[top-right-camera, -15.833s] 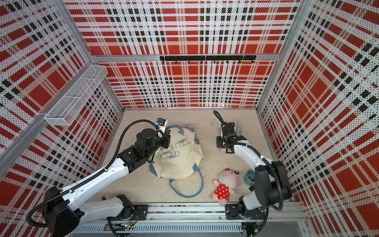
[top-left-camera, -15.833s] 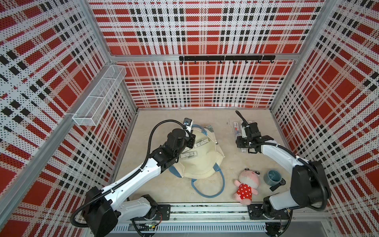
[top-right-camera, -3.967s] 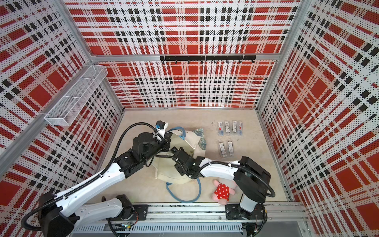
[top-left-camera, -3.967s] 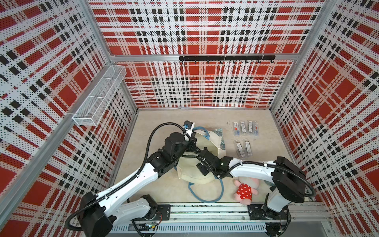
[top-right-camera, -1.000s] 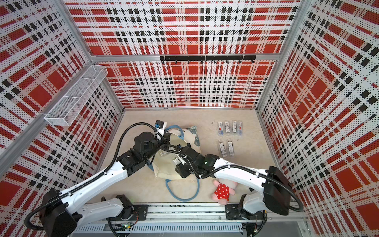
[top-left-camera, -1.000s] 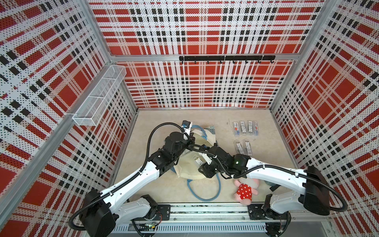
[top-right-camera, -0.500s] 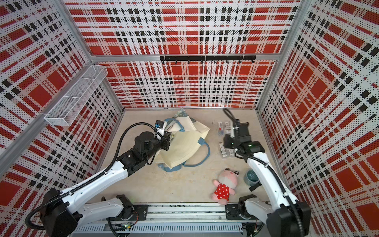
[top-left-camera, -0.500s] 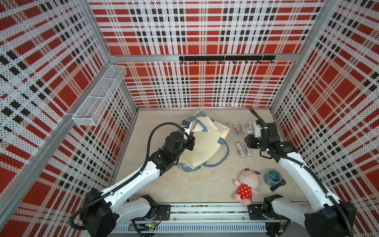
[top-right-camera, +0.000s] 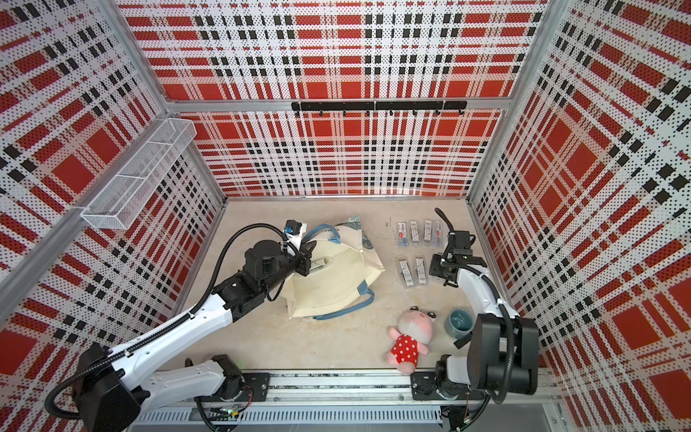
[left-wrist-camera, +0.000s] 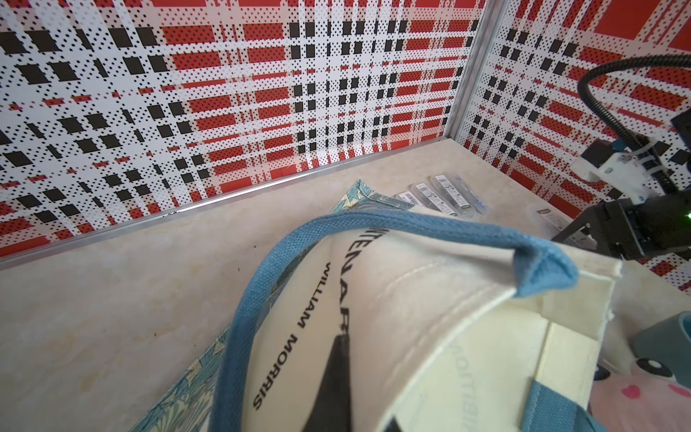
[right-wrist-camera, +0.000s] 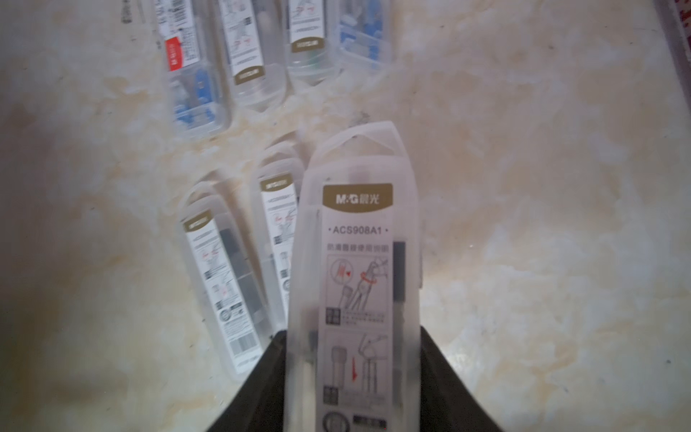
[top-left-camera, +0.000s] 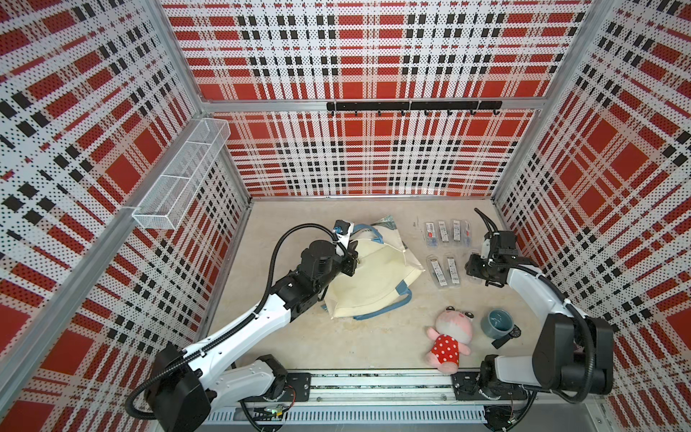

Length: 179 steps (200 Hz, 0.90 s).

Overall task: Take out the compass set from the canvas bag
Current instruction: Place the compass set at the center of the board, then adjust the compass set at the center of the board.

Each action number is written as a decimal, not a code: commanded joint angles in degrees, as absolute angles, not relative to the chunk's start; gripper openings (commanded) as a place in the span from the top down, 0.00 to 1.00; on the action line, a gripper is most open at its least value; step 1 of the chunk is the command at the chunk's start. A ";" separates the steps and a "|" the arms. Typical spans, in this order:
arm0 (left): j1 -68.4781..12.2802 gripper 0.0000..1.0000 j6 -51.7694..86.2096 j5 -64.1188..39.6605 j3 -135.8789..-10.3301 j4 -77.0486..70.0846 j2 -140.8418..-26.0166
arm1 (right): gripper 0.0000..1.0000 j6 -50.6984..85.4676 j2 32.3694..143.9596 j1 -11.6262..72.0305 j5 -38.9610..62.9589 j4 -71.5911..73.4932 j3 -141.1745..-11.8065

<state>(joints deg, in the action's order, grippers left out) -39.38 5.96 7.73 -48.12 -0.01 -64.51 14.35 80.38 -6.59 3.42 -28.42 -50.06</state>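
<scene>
The cream canvas bag (top-left-camera: pixel 374 280) (top-right-camera: pixel 332 288) lies on its side in both top views, with blue handles and dark lettering (left-wrist-camera: pixel 295 336). My left gripper (top-left-camera: pixel 349 258) (top-right-camera: pixel 304 258) (left-wrist-camera: pixel 342 346) is shut on the bag's rim, holding the mouth up. A clear case (top-right-camera: pixel 321 264) shows inside the mouth. My right gripper (top-left-camera: pixel 473 267) (top-right-camera: pixel 435 269) (right-wrist-camera: pixel 353 336) is shut on a compass set (right-wrist-camera: pixel 355 262), a clear plastic case with a gold-labelled card. It hangs just above the floor, right of the cases lying there.
Several more compass sets lie in two rows (top-left-camera: pixel 447 232) (top-left-camera: pixel 443 271) (right-wrist-camera: pixel 220 280). A pink plush toy (top-left-camera: pixel 450 338) and a blue-grey mug (top-left-camera: pixel 495 321) sit near the front right. A wire basket (top-left-camera: pixel 179 179) and a hook rail (top-left-camera: pixel 411 106) hang on the walls.
A second ago my right gripper was at the bag's mouth; it has swung right to the rows of cases with a compass set in it. The bag shifted toward the back and right.
</scene>
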 commanded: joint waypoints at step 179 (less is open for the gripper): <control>-40.34 1.00 6.02 5.32 -48.43 -2.72 -63.63 | 0.39 11.69 95.01 -8.44 11.45 -15.13 -49.75</control>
<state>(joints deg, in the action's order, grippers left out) -39.97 5.96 6.37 -48.12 0.01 -64.45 11.90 94.65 -7.81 8.38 -17.04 -49.87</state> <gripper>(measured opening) 0.056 0.620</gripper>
